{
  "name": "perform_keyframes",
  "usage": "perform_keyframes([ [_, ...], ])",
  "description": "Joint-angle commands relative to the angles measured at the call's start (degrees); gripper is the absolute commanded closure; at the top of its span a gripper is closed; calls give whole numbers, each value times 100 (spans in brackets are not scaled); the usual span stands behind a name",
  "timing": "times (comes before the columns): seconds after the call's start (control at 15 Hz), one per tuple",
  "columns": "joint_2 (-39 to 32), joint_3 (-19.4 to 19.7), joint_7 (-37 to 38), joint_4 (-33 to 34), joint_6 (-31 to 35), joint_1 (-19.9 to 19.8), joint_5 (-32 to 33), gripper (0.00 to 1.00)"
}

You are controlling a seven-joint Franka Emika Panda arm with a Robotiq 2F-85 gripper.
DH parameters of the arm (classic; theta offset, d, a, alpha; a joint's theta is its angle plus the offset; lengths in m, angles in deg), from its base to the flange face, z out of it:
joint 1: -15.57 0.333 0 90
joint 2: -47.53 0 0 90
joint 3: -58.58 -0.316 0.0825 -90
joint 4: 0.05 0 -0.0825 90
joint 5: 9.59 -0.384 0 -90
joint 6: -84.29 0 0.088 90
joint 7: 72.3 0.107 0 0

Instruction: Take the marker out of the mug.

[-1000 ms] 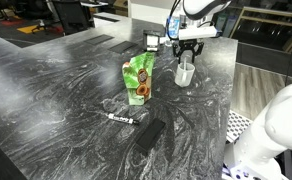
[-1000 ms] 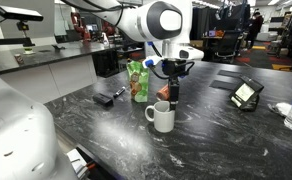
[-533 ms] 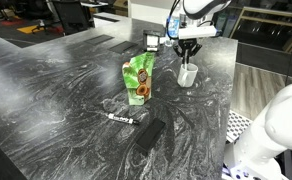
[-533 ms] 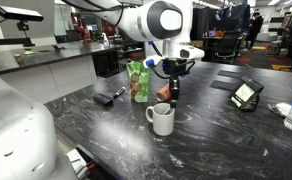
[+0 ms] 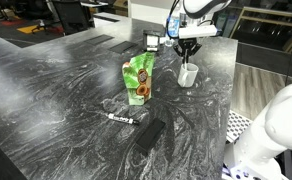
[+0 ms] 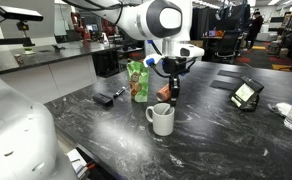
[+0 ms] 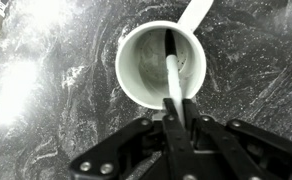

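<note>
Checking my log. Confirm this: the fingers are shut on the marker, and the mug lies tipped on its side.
Wrong on the mug: it stands upright, mouth up, as an exterior view shows. The rest holds: the fingers are shut on the marker, seen in the wrist view.

Wrist view close above mug (image 7: 138, 68), both exterior views farther, oblique, sharing mug

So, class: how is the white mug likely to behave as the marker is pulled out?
The mug looks small and holds only the marker, so it is probably light and might tip if the marker drags on its rim. The tabletop looks glossy, so it could slide. Its handle should stop it rolling far.
</note>
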Motion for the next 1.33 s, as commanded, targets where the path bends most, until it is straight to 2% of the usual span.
perform_keyframes([
  [0.0,368,-145,-191,105,-233,125,-221,97],
  [0.47,833,-695,-38,527,-96,364,-183,97],
  [0.73,829,-967,-42,752,-93,559,-289,97],
  [1.13,697,-1116,-49,497,-314,659,-274,97],
  [1.27,551,-996,-134,424,-232,574,-190,97],
])
